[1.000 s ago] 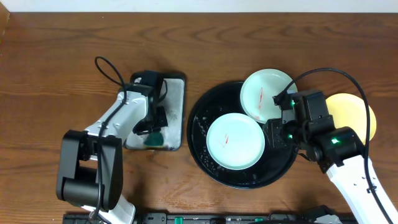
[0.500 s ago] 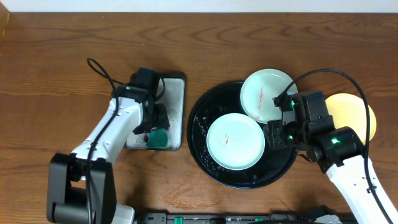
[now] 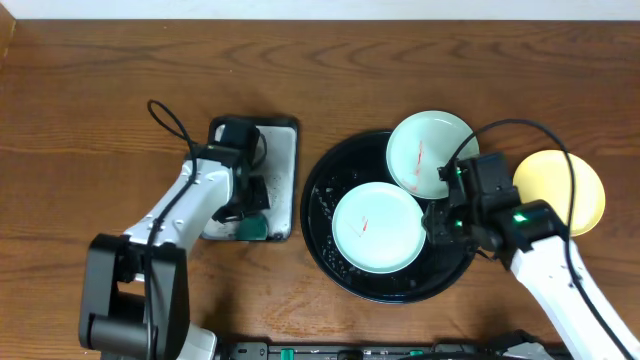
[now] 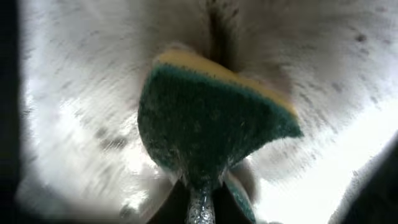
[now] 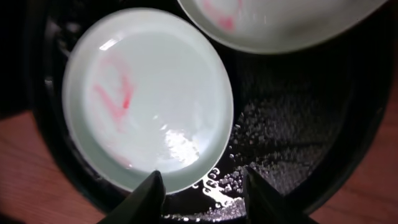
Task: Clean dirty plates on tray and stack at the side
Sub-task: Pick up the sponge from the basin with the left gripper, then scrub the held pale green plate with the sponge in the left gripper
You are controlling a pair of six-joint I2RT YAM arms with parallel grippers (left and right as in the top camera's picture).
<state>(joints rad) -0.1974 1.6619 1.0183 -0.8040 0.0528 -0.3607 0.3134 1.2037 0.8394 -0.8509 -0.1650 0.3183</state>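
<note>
Left gripper (image 3: 250, 212): clamped on a green-and-yellow scouring sponge (image 4: 211, 124), over the white foam of the rectangular grey metal tray (image 3: 283, 165) beneath it.
Right gripper (image 5: 202, 198): your fingers stand about a third open, holding nothing, over the edge of a smeared pale mint-blue round plate (image 5: 146, 93).
Large round glossy black tray (image 3: 322, 195): under the right gripper, beaded with droplets. That plate lies flat in it.
Second mint-blue plate (image 3: 428, 152): beyond the right gripper, across the black tray's far rim, red smear at centre.
Pale yellow plate (image 3: 575, 190): on the wooden table (image 3: 100, 100), to the right gripper's right, outside the tray.
Since half a second ago: your right arm has edged toward the tray, uncovering more yellow plate. The sponge stays put.
</note>
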